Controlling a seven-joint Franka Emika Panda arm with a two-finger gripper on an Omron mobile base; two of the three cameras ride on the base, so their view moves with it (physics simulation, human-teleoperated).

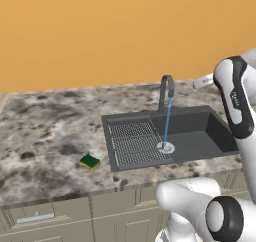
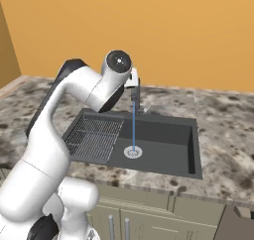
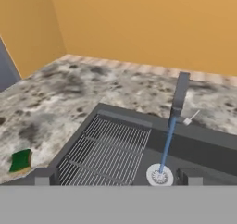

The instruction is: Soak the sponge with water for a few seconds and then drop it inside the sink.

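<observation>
Hand view puts the claw (image 3: 115, 177) high over the sink (image 3: 199, 146), its two dark tips (image 3: 44, 177) poking up far apart at the bottom edge, so it stands wide open with nothing between them. Straight below it the ribbed drainboard (image 3: 104, 151) fills the left part of the sink, and the recessed basin lies to the right with its round silver drain (image 3: 159, 175). The water (image 3: 166, 144) runs as a thin, straight light-blue stream from the curved grey faucet (image 3: 179, 96) right onto that drain; apart from that stream the basin looks bare, though its near corner is cut off from view.

Off to the left of the sink, on the mottled stone desk (image 3: 69, 93), sits the sponge (image 3: 21, 161): a small flat block, dark green on top with a yellow base showing at its edge. From the left base view the sponge (image 1: 90, 162) lies near the sink's (image 1: 200, 133) left rim but not touching it, close to the desk's front edge. No writing can be read anywhere.
</observation>
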